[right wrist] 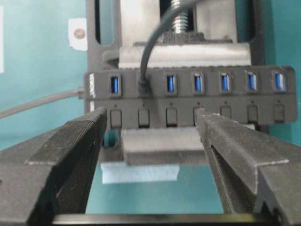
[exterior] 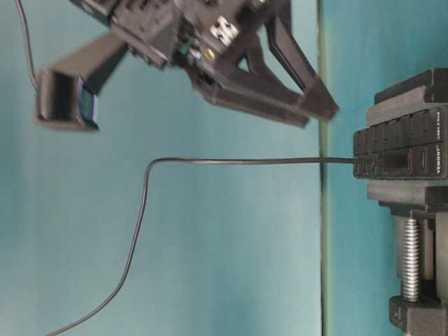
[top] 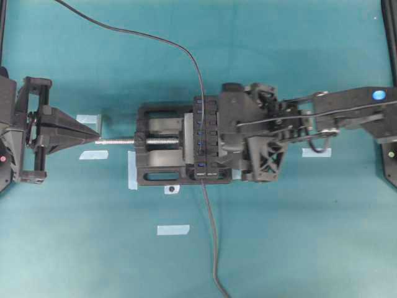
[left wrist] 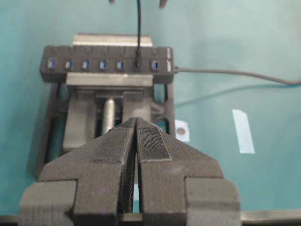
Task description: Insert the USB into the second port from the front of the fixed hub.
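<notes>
Teal cloth covered the table (top: 279, 248). My plug (right wrist: 142, 84) already sat in the hub (right wrist: 235, 96), second port from one end. My right jaws hung wide and empty; left jaws were pressed together. Backing off straight would spare the cable (top: 211, 236).

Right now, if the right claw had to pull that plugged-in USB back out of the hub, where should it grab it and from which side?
Probably the short stiff plug body of the USB, just above the fixed hub, not the limp cable. Come straight down from above onto the port face, since the plug stands upright there. The open right claw would need its fingers to close along the row, in the gaps beside the plug.
</notes>
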Available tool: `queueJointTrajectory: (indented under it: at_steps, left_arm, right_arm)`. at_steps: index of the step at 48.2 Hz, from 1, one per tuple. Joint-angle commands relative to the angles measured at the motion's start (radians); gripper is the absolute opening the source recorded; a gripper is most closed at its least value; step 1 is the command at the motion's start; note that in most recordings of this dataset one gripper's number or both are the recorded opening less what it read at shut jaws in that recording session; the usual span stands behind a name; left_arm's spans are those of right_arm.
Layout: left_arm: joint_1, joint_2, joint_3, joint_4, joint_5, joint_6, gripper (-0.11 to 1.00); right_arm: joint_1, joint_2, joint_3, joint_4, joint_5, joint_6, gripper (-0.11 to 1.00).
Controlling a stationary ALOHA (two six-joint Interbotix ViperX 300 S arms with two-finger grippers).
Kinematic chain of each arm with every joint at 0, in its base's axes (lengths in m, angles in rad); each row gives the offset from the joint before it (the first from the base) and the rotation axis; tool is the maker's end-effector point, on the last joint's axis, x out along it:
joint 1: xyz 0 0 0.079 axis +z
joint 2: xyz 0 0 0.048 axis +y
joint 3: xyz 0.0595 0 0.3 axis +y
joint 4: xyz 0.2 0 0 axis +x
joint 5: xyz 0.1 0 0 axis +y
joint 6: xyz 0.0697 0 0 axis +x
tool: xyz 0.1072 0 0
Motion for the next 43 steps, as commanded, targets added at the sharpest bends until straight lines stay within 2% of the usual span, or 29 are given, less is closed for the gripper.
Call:
queueJointTrajectory:
  at_steps: [1,17,43]
  left_arm:
    - [-0.002,0.002,-0.011,0.002,-0.009,-0.002,0.00]
    - [-0.002,0.002,-0.011,0.003,-0.009,-0.002,0.00]
    - [-0.003,0.002,-0.015,0.002,-0.009,-0.003,0.00]
  right_arm:
    - [0.003,-0.048,0.008,0.002,-0.026,0.005,0.86]
    - [0.003,-0.097,0.063,0.002,-0.074,0.006,0.86]
    - [0.003,-0.107,0.089,0.002,-0.120,0.006,0.86]
